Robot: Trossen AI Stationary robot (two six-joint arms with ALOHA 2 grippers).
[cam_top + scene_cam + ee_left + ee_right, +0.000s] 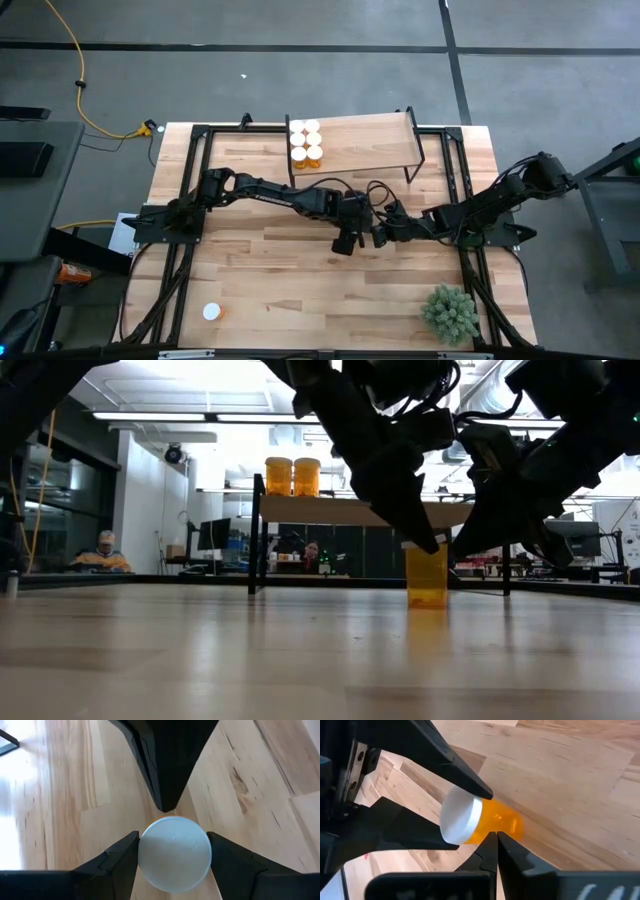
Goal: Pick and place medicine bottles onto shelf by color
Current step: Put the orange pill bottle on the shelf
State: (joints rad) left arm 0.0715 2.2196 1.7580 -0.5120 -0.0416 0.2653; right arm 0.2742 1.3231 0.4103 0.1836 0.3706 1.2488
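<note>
Bottle [427, 576] upright on table, cap up; left gripper [172, 855] pinching cap; right gripper [492, 842] pressed together beside it.

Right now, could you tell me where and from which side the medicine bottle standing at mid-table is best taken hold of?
Grip the medicine bottle by its round white cap, coming straight down from above. It stands upright on the table, so the cap's opposite sides are free. The left claw already straddles the cap this way; the shut right claw touches the amber body.
</note>
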